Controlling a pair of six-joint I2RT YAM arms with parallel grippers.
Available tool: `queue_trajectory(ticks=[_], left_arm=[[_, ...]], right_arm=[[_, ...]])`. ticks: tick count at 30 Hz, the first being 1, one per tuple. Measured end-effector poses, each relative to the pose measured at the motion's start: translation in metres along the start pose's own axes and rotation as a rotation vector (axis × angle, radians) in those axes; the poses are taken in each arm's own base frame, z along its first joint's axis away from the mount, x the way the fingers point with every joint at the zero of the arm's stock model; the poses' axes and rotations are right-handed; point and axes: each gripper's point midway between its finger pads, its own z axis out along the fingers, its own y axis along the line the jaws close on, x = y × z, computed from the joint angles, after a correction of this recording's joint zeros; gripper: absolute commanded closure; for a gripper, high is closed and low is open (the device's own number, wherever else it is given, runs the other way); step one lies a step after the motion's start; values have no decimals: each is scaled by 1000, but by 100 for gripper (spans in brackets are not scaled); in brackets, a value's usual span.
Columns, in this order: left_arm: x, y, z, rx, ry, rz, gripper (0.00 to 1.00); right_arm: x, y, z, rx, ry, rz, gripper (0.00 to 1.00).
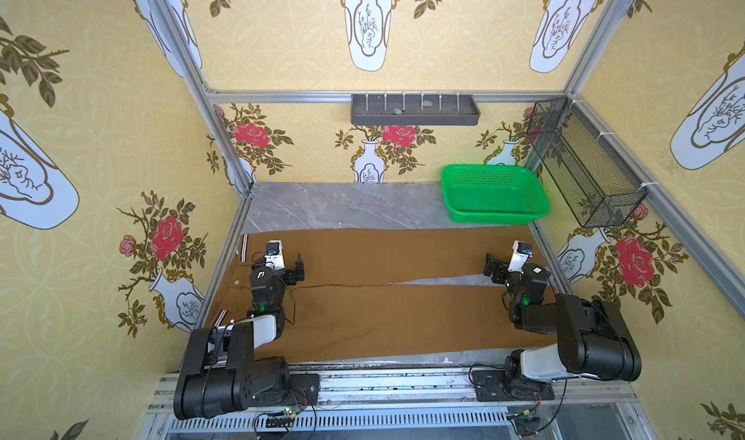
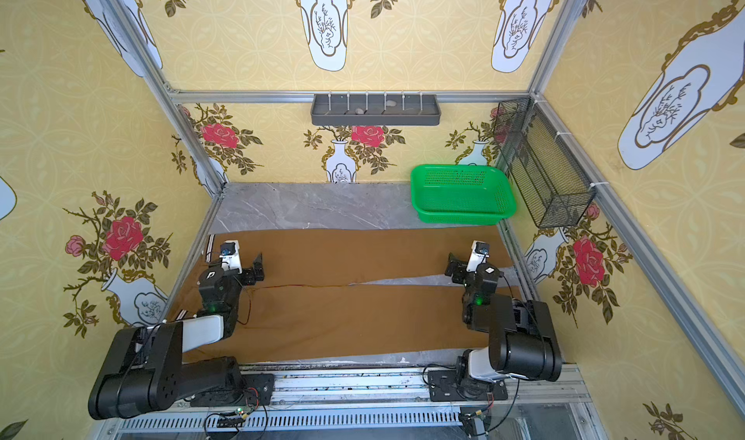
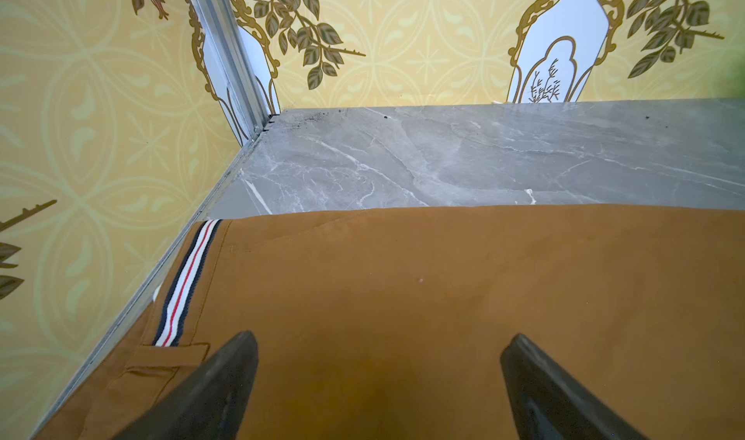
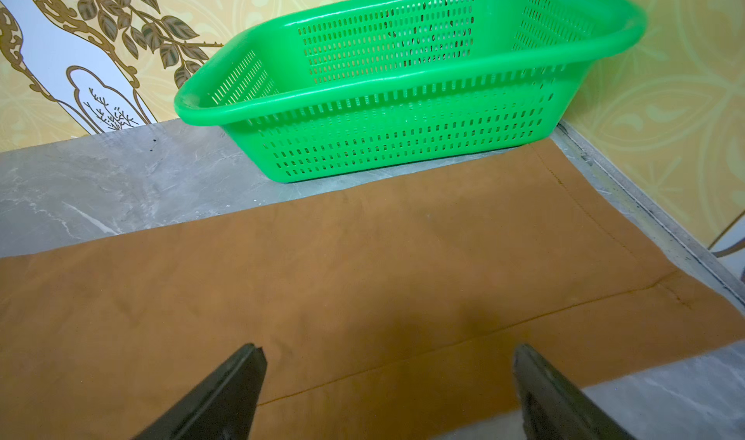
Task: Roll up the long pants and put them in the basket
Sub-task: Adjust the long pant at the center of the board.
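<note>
Long pants (image 1: 383, 321) spread flat across the desk (image 1: 342, 208), waistband (image 3: 185, 280) at its left edge, hems (image 4: 604, 224) at its right. Left claw (image 3: 381, 341) above the waist, right claw (image 4: 389, 349) above the far leg's hem; both jaws apart, empty.

The long pants (image 1: 383, 321) are matt ochre-brown woven cloth, lying smooth, with a finely ribbed striped waistband tape (image 3: 181, 284) at the left. The surface (image 1: 342, 208) under them looks like grey veined stone, smooth with a dull sheen. The green basket (image 4: 403, 135) at the far right is glossy perforated plastic, and the wire basket (image 1: 584, 164) on the right wall is black metal mesh. The frame rails (image 1: 282, 96) are pale brushed metal. The fingers (image 3: 217, 389) of the left end effector (image 3: 383, 335) look matt black and slightly grainy.
</note>
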Motion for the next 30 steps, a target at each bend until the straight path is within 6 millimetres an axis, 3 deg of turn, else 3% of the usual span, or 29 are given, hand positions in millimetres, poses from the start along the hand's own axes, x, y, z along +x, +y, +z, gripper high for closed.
queue_trajectory(ticks=[4,17,20,23,25,28,30], left_arm=[[-1,-18,-2,25,-6,41,1],[-6,-1,-3,-64,-15,34,1],[-42,0,-10,-130,-61,37,1],[-121,18,-26,-231,-167,-38,1],[-155,30,-39,-291,-189,-101,1],[-182,39,-48,-331,-127,-179,1],[-192,45,-52,-374,-54,-253,1]], right_arm=[[0,0,0,1,-1,0,2],[-1,0,0,9,-2,-2,3],[-18,0,1,63,-13,-13,2],[-62,5,4,132,-68,-27,2],[-82,4,7,194,-61,-8,2],[-109,-1,10,312,-12,25,3],[-122,6,11,368,33,25,2]])
